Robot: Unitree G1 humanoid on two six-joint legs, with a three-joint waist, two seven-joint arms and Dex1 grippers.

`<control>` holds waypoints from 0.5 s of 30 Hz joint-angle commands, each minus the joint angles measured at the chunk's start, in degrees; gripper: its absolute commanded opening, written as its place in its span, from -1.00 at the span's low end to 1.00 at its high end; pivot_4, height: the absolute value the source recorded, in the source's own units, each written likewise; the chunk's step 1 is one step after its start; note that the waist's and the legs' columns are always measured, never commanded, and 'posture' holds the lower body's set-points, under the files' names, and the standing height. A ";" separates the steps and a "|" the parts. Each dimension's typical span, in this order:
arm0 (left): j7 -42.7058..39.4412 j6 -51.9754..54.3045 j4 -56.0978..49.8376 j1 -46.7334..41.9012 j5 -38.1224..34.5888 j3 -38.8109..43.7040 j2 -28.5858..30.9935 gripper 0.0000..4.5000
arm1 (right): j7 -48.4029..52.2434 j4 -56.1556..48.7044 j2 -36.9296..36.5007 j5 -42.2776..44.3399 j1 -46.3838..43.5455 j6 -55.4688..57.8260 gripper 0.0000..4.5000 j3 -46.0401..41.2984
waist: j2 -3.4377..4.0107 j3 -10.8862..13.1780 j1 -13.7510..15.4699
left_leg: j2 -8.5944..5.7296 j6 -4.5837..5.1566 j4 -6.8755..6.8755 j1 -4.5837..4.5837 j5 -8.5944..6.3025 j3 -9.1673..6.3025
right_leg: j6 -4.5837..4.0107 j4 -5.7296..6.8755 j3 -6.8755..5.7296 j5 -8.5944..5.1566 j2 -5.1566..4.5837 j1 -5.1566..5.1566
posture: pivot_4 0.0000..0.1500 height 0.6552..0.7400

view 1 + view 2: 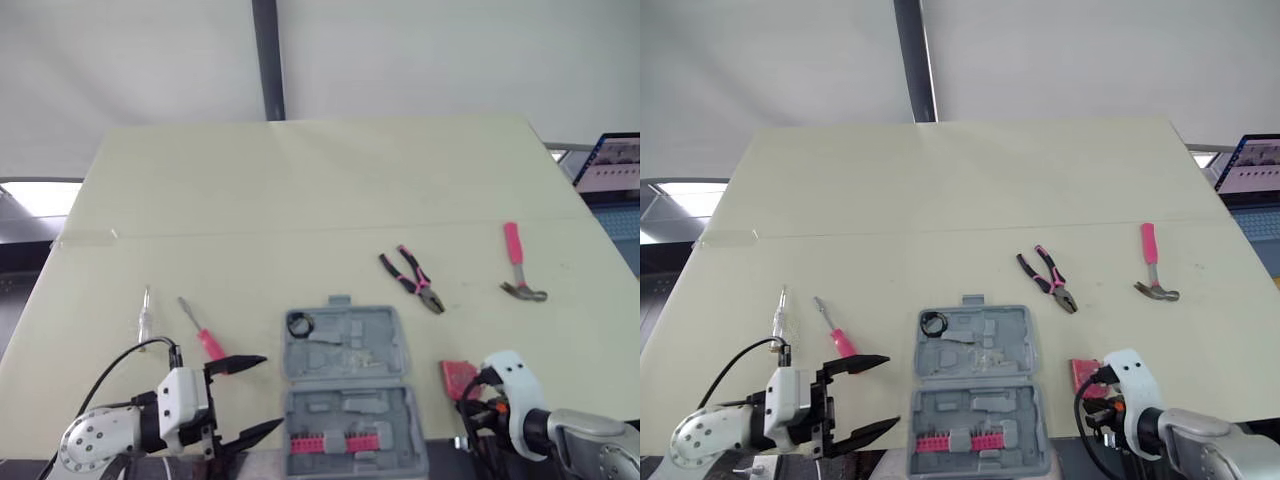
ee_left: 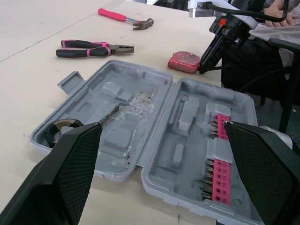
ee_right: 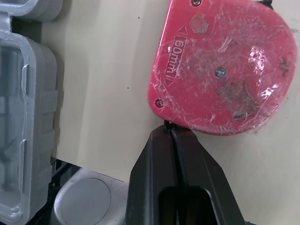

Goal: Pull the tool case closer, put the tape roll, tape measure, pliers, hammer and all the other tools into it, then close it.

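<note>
Lying open and flat at the near edge of the tabletop (image 1: 300, 190), about mid-width, the case (image 1: 345, 350) is grey moulded plastic. It has two hinged halves of shaped recesses and a latch tab on the far rim. A dark tape roll (image 1: 299, 323) sits in its far-left corner recess, and a row of pink bits (image 1: 335, 442) lies in the near half. The red tape measure (image 1: 459, 377) lies just right of the case, partly hidden under the right arm (image 1: 520, 400). The pliers (image 1: 412, 280), with pink-and-black handles slightly parted, and the pink-handled hammer (image 1: 518, 265) lie farther back towards the right edge. Left of the case lie a pink screwdriver (image 1: 203, 335) and a clear screwdriver (image 1: 144, 318). The left gripper (image 1: 270, 392) hovers at the near edge between the pink screwdriver and the case, its fingers spread wide. Beyond the tools the pale, smooth top runs wide to the far edge.

From the left wrist, the case recesses look scuffed and dusty, and the roll is half hidden behind one textured black finger. The right gripper (image 2: 202, 70) slants down with its tip just beside the tape measure.

From the right wrist, the tape measure's shell is scratched glossy plastic, rounded on one side, with small screws and raised lettering. Its far part is cut off. The right fingers are pressed together with their tip against its rim, pinching nothing. A strip of bare top separates it from the case wall.
</note>
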 commanded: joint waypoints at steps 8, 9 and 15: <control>0.13 -1.91 0.72 -0.42 0.78 -1.02 -0.43 1.00 | -2.14 -1.44 1.43 0.98 -1.65 6.32 0.28 -3.99 | -0.23 -0.14 0.09 | -0.01 0.00 0.00 0.02 0.00 0.00 | 0.00 0.00 0.00 0.00 0.00 0.03 | 1.00 1.00; 0.12 -2.04 0.87 -0.53 0.79 -1.09 -0.42 1.00 | -2.26 -2.06 1.76 1.08 -1.83 7.76 0.48 -4.91 | -0.23 -0.14 0.15 | -0.01 0.00 0.01 0.02 0.00 -0.01 | 0.00 0.00 0.00 0.00 0.00 0.03 | 1.00 1.00; -0.26 -2.68 1.55 -1.35 0.44 -1.05 -0.16 1.00 | 0.95 -6.38 0.36 3.57 -0.03 13.95 0.97 -9.62 | -0.14 -0.08 0.16 | -0.01 0.00 0.01 0.00 0.00 -0.01 | 0.00 0.00 0.00 0.00 0.00 0.02 | 1.00 1.00</control>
